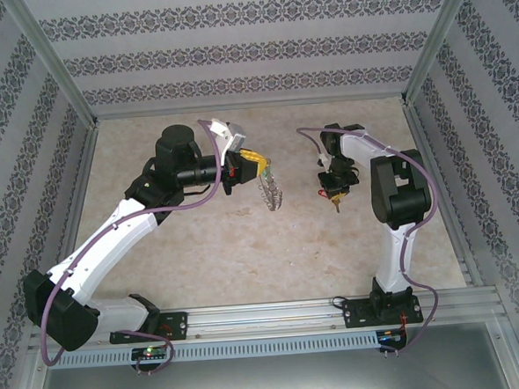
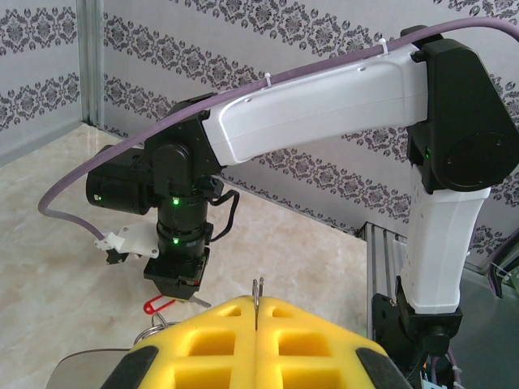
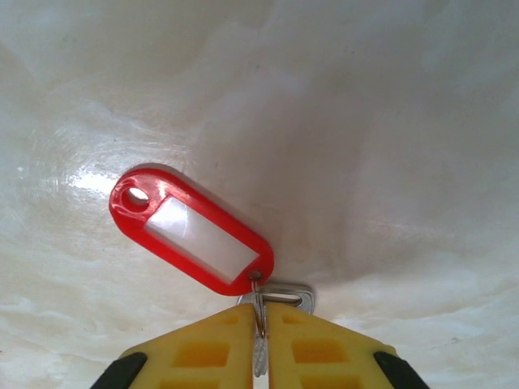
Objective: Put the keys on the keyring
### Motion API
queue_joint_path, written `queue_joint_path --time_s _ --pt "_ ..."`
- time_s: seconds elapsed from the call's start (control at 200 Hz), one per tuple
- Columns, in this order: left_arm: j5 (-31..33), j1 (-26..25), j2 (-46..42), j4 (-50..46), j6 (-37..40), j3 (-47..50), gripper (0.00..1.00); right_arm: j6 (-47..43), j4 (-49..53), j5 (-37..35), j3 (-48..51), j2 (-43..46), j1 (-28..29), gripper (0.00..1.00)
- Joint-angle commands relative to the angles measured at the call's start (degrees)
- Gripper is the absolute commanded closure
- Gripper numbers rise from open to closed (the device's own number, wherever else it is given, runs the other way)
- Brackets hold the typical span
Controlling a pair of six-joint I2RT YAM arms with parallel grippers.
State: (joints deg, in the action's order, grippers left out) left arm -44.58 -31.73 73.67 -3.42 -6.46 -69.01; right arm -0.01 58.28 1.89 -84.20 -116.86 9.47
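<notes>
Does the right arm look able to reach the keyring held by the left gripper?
Probably yes. The keyring hangs from the left gripper above the table, and the right gripper, shut on the keys, faces it across an open gap with nothing between them.

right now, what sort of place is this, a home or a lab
Probably a robot test booth: left arm and right arm bolted to a metal rail, patterned wall panels in a metal frame.
</notes>
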Motion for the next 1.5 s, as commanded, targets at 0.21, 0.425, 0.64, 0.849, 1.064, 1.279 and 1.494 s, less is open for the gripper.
queue_joint_path --time_s 0.21,0.425,0.64,0.849,1.064,1.279,1.494 --pt "-0.9 0.9 0.6 -0.1 1.3 -2.8 1.00 0.1 1.4 -0.3 -0.3 -1.0 -0.3 1.00" --pt "-0.9 0.8 1.2 -1.7 2.2 -3.9 1.00 -0.9 -1.8 5.6 0.5 4.0 0.2 1.00" --pt "-1.2 1.0 2.3 -3.0 3.0 -5.2 1.00 -2.7 -6.3 15.5 0.6 10.4 0.8 1.00" --pt "-2.5 2.0 2.8 -6.1 4.0 -7.2 1.00 -3.3 -15.1 29.9 2.3 19.6 2.3 1.00" --pt "-2.8 3.3 3.0 -12.9 8.0 -10.5 1.00 -6.8 -22.2 40.9 3.0 29.5 5.7 1.00" --pt "-1.6 4.2 2.1 -15.5 9.9 -11.5 1.00 -2.2 -27.6 49.5 0.5 35.1 6.7 1.00" --pt "-1.1 4.3 2.4 -21.4 14.6 -14.5 1.00 -0.9 -25.9 51.3 -3.2 39.4 10.9 1.00"
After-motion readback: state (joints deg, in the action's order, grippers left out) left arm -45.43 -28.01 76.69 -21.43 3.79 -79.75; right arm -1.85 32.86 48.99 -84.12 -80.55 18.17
